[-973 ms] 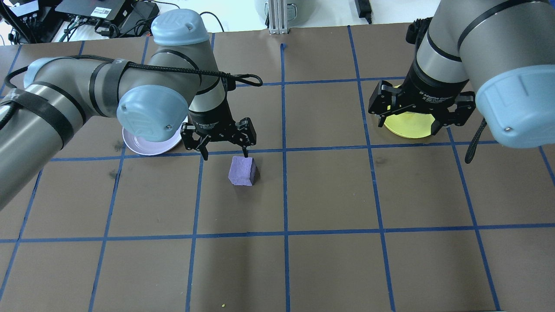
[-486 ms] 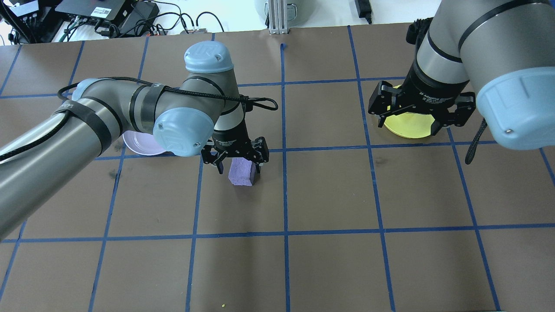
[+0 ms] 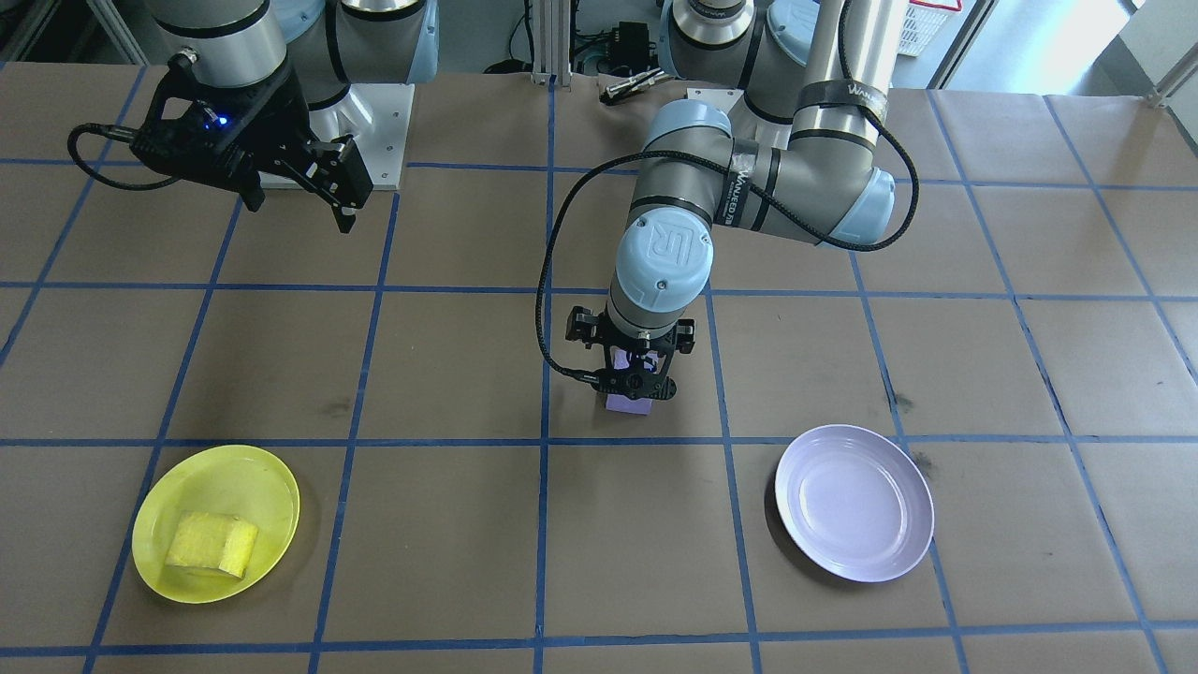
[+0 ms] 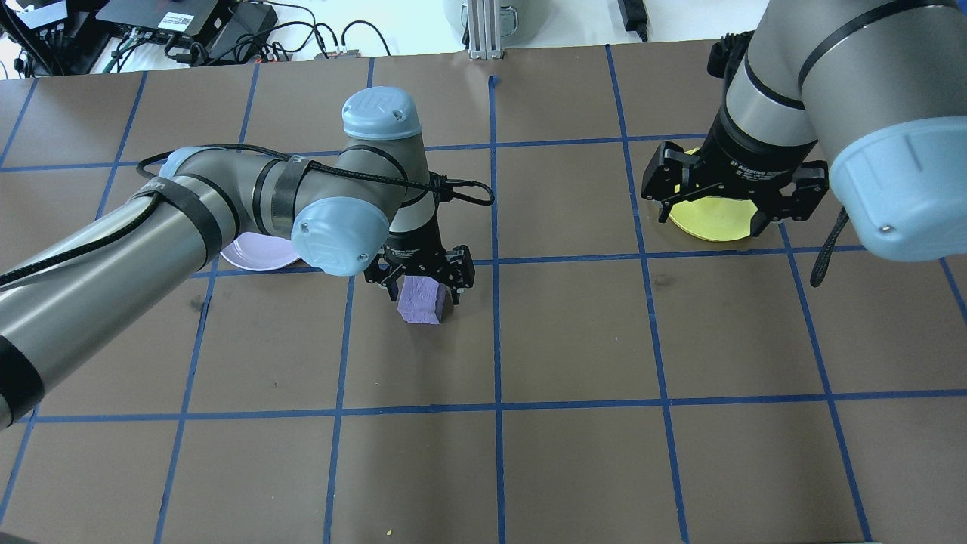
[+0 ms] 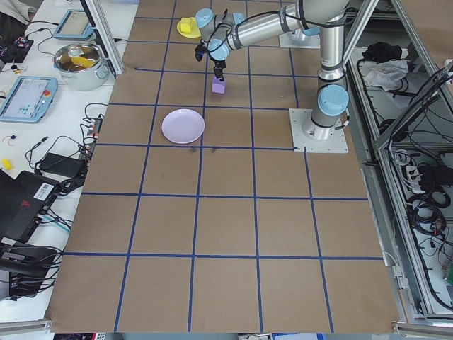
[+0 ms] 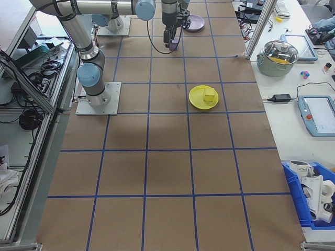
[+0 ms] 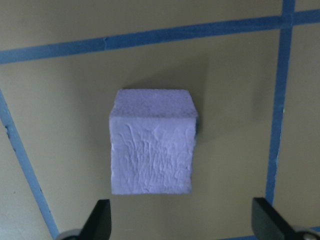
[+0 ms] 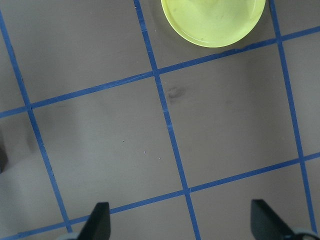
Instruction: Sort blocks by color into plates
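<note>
The purple block [image 4: 421,302] sits on the brown paper near the table's middle. My left gripper [image 4: 420,291] is lowered over it, open, its fingers still above the block. In the left wrist view the purple block [image 7: 152,145] lies ahead of the fingertips [image 7: 100,222], not yet between them. The lavender plate [image 3: 854,501] stands beside it, holding nothing. The yellow block [image 3: 211,545] lies in the yellow plate [image 3: 168,496]. My right gripper [image 4: 714,215] hangs open high above bare brown paper, holding nothing.
Blue tape lines [image 4: 495,332] divide the brown paper into squares. A metal post [image 4: 483,30] stands at the far edge, with cables and electronics [image 4: 151,23] beyond it. A lidded pot [image 6: 282,55] and a tablet [image 6: 319,112] rest on the side bench.
My left arm shifted slightly and lowered toward the purple block, so its open fingers are now closer above it. The right arm and both plates stayed put.
</note>
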`<state>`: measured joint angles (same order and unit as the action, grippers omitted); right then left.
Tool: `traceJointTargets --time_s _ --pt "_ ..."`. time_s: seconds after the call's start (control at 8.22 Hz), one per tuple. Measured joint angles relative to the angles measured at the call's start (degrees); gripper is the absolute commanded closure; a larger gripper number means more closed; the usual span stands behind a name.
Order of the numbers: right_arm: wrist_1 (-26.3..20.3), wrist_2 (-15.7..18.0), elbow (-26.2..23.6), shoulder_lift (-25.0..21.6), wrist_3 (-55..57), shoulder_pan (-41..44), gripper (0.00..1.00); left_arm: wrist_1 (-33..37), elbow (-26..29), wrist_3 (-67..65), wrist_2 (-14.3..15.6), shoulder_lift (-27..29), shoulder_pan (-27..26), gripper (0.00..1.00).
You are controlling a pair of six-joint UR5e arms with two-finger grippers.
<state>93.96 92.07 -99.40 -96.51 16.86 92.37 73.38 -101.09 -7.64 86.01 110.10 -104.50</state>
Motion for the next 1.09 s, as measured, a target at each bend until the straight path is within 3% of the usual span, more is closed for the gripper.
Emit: traceJointTargets --time_s 0.61,0.73,0.85,0.97,1.09 --pt "0.0 0.0 0.0 0.0 0.0 0.0 0.0 -4.2 0.0 4.5 0.3 3.8 0.4 0.0" --pt "0.0 0.0 0.0 0.0 0.0 0.0 0.0 -4.7 -0.1 5.0 0.4 4.1 0.5 0.05" --pt "0.0 0.0 0.0 0.0 0.0 0.0 0.0 -5.4 -0.1 5.3 0.4 4.4 0.5 0.39" --pt "0.0 0.0 0.0 0.0 0.0 0.0 0.0 -6.2 0.0 5.4 0.4 4.8 0.5 0.95" --pt "0.0 0.0 0.0 0.0 0.0 0.0 0.0 -6.8 0.2 5.4 0.4 5.5 0.5 1.0"
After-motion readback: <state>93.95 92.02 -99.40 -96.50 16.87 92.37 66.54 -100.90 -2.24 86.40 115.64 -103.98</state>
